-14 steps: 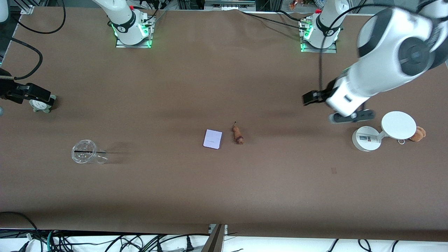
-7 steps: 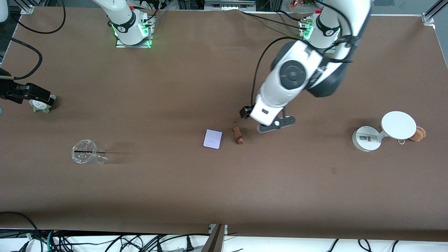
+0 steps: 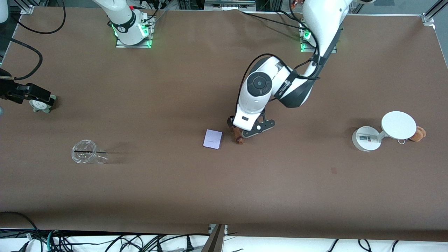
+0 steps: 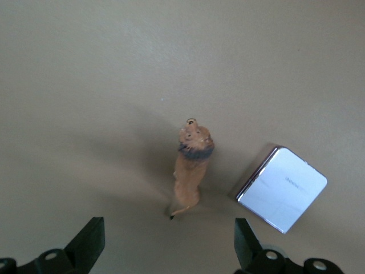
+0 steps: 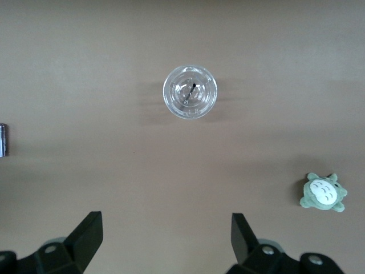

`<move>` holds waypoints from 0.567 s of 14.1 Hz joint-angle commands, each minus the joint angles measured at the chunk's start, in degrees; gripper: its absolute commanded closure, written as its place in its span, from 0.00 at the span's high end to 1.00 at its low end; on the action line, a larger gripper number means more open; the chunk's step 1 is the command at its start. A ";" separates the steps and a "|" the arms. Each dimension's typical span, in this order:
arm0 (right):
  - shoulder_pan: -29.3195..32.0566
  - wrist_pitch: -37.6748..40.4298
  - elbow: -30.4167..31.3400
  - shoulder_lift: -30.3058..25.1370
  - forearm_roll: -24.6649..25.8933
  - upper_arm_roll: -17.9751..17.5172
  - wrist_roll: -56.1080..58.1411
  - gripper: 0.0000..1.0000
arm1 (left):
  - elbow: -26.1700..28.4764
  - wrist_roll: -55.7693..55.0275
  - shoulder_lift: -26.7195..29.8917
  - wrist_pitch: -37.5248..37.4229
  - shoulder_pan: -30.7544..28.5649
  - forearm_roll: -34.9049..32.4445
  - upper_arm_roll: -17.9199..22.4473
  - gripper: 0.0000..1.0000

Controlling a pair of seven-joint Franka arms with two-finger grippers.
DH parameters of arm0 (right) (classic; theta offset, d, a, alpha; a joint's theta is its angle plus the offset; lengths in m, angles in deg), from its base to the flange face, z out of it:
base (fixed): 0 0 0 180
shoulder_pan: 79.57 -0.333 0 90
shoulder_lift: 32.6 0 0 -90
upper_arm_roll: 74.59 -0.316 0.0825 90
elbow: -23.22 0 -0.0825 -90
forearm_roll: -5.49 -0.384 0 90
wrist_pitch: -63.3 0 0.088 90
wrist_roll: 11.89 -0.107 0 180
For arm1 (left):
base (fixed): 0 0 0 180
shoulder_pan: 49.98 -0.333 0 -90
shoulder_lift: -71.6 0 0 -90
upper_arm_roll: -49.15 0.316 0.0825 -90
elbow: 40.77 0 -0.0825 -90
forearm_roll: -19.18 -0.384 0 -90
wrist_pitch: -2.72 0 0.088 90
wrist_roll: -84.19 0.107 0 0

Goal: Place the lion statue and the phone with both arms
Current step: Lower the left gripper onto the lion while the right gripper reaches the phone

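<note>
The lion statue [image 3: 239,139] lies on the brown table beside the pale lavender phone [image 3: 212,139], toward the left arm's end from it. My left gripper [image 3: 239,130] hangs just over the lion's tail end and hides part of it. In the left wrist view the lion [image 4: 191,171] lies between and ahead of the open fingers [image 4: 91,245], with nothing held, and the phone [image 4: 282,188] lies beside it. My left gripper [image 4: 168,251] is open. My right gripper [image 3: 35,93] waits high over the right arm's end of the table, open and empty [image 5: 165,240].
A clear cup [image 3: 85,152] and a grey-green plush [image 3: 41,105] sit at the right arm's end; both show in the right wrist view, the cup [image 5: 190,92] and the plush [image 5: 323,192]. A white two-disc stand [image 3: 381,134] and an orange-brown plush [image 3: 418,133] sit at the left arm's end.
My left arm has swung from near the white stand to the table's middle and now hangs over the lion statue. The right arm, lion and phone have not moved.
</note>
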 commanded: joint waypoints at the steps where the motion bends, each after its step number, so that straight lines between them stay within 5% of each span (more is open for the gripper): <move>1: -1.15 0.53 -0.51 1.49 -0.77 0.13 0.12 1.00 | -2.39 -2.02 -4.03 4.83 0.90 -1.42 0.79 1.00; 6: -0.72 0.70 -0.42 3.52 -0.50 0.22 0.38 1.00 | -2.66 -1.93 -9.23 10.49 1.42 -4.30 1.75 1.00; 8: -1.42 0.53 -0.42 3.69 -0.50 0.13 -0.75 1.00 | -2.83 -1.67 -9.40 10.40 1.34 -4.42 1.67 0.56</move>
